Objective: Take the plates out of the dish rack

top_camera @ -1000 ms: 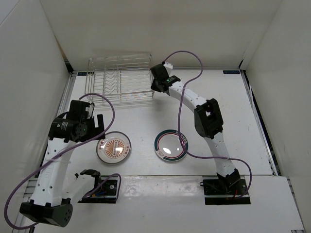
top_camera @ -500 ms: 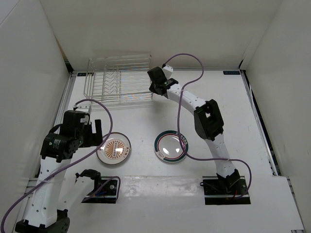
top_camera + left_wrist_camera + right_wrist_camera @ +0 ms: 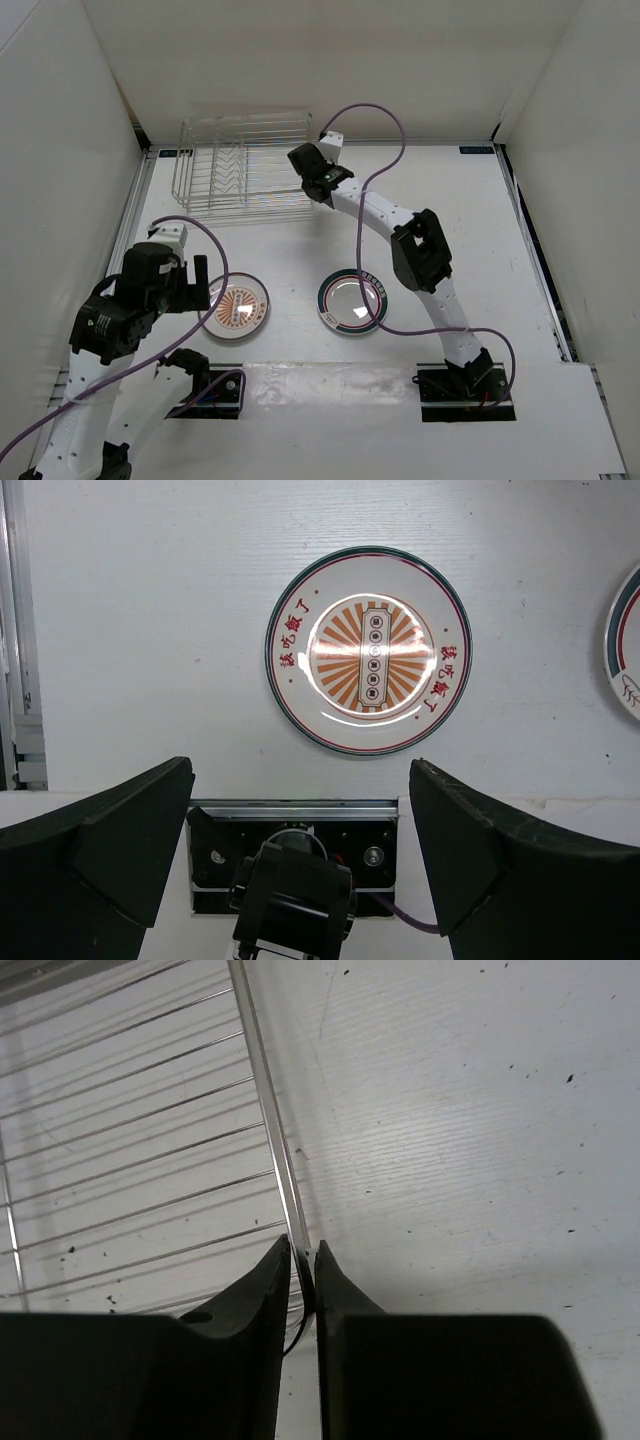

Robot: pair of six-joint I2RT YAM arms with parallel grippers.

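The silver wire dish rack stands at the back left, and I see no plate in it. My right gripper is shut on the wire of its right side; the right wrist view shows that wire pinched between the fingertips of the gripper. An orange sunburst plate and a teal-rimmed plate lie flat on the table. My left gripper is open and empty, raised above the table just left of the sunburst plate.
White walls enclose the table on three sides. The left arm's base and purple cable sit at the near edge, directly under my left gripper. The teal-rimmed plate's edge shows at the right of the left wrist view.
My right gripper has turned, keeping hold of the rack's right side, and the rack has shifted slightly left. My left arm has drawn back toward the near edge.
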